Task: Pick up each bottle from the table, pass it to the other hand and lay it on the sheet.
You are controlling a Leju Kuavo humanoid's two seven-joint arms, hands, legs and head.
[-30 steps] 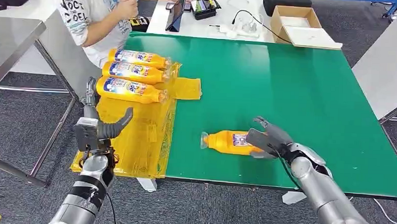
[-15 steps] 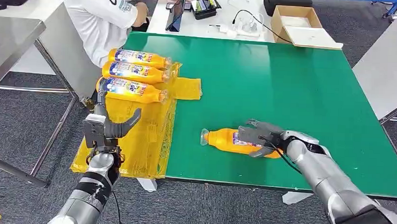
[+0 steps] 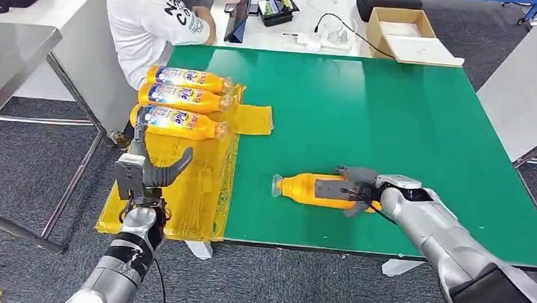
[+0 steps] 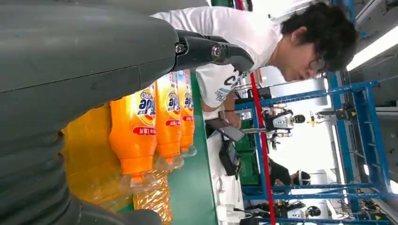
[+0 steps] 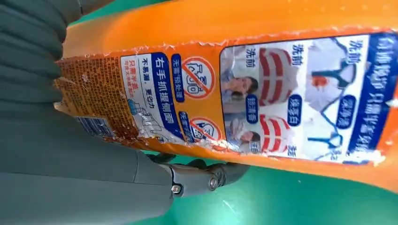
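Observation:
An orange bottle [image 3: 298, 189] lies on its side on the green table [image 3: 388, 108], clear cap toward the sheet. My right hand [image 3: 349, 189] is open around its labelled body, fingers over the top and thumb [image 5: 197, 178] under it; up close the bottle's label [image 5: 281, 93] sits right against the palm. The yellow sheet [image 3: 190, 189] covers the table's left edge. Three more orange bottles [image 3: 179, 121] lie side by side at its far end, seen again as bottles [image 4: 141, 126] in the left wrist view. My left hand [image 3: 147, 174] is raised over the sheet's near part, open and empty.
A person in a white shirt [image 3: 155, 26] bends at the table's far left corner, close to the laid bottles. A white desk behind holds a tablet, cables and a cardboard box [image 3: 401, 31]. The table's near edge runs just under my right forearm.
My right hand has lowered around the bottle, its fingers still open. My left hand has stayed raised over the sheet. The person has moved right behind the table.

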